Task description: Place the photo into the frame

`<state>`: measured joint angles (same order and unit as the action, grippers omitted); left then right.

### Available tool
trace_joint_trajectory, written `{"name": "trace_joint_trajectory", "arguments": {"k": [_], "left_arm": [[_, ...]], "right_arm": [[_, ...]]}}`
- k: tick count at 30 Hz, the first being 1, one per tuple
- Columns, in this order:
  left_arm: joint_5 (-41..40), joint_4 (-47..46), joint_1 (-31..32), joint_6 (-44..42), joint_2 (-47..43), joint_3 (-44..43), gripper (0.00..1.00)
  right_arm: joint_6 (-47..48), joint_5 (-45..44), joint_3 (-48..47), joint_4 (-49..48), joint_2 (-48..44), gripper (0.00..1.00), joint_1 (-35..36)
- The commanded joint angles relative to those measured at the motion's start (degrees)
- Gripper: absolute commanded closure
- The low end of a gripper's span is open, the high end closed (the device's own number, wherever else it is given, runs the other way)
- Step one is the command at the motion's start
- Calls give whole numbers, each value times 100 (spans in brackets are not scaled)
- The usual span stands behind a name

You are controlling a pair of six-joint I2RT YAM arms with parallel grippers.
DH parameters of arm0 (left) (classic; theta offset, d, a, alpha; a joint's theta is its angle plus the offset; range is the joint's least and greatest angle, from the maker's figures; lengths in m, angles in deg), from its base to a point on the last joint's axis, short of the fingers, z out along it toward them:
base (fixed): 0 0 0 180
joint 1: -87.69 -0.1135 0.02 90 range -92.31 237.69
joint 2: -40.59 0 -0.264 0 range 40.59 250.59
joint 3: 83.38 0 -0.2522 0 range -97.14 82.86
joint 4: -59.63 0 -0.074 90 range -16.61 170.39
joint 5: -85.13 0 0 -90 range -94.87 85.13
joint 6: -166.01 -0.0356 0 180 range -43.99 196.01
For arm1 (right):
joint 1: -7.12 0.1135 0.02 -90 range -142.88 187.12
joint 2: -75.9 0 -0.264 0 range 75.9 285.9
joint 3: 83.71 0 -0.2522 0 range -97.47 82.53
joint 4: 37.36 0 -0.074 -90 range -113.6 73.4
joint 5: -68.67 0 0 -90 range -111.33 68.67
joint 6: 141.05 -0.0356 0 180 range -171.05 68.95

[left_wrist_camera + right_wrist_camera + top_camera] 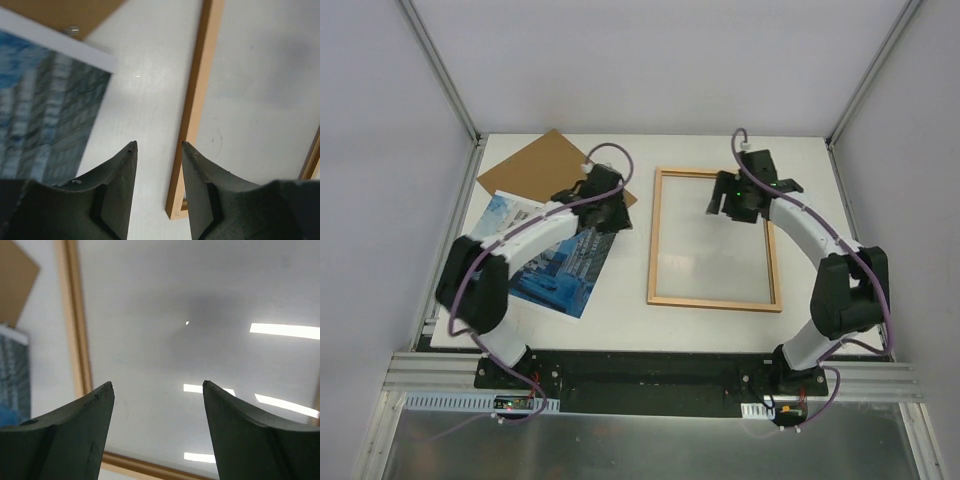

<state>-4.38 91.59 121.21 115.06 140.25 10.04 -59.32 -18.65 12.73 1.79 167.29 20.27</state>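
Left pincer narrow gap, empty, above bare tabletop between photo and frame. Right pincer wide, empty, over frame's pane. Photo flat at left, brown board beyond it.

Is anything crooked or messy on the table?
Yes. The blue paper photo of buildings lies slanted left of the thin orange-brown wooden frame, its top corner overlapping the tilted plain brown board. The frame lies fairly straight, nothing inside it. Nothing looks spilled or broken.
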Motion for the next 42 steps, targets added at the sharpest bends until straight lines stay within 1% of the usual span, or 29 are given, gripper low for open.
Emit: {"name": "trace_joint_trajectory", "arguments": {"k": [1,4,7,12,15,17,22,26,29,32,37,42], "left_arm": [[-981,579,-625,822,-1551,1065,59],[-981,729,-1144,1087,-2352,1821,57],[-1051,913,-1418,1079,-3011,2350,56],[-920,1054,-1690,973,-3707,2860,54],[-805,1116,-1743,894,-3901,2992,54],[-761,1125,-1752,868,-3997,3054,54],[-708,1134,-1770,745,-4094,3080,55],[-813,1142,-1796,771,-4138,3177,55],[-1278,1291,-1805,1182,-4104,3274,53],[-1525,1292,-1814,1701,-3955,3475,51],[-1622,1274,-1866,2352,-3515,3695,51],[-1570,1160,-1893,2459,-3032,3722,51]], "right_arm": [[2,908,-806,-560,544,26,846],[-244,1593,-1376,-903,1255,27,1294],[-490,1999,-1913,-1272,1950,27,1646],[-815,2272,-2775,-1536,3014,27,2007],[-1062,2229,-3013,-1615,3358,28,2078],[-1176,2141,-2969,-1756,3464,28,2095],[-1343,2202,-3022,-1923,3797,28,2166],[-1388,2176,-2961,-1959,3886,28,2271],[-1396,2158,-2864,-2038,3903,28,2359],[-1466,2219,-2916,-2064,4035,28,2421],[-1572,2290,-2873,-2169,4132,29,2473],[-1686,2377,-2820,-2336,4141,29,2473]]}}
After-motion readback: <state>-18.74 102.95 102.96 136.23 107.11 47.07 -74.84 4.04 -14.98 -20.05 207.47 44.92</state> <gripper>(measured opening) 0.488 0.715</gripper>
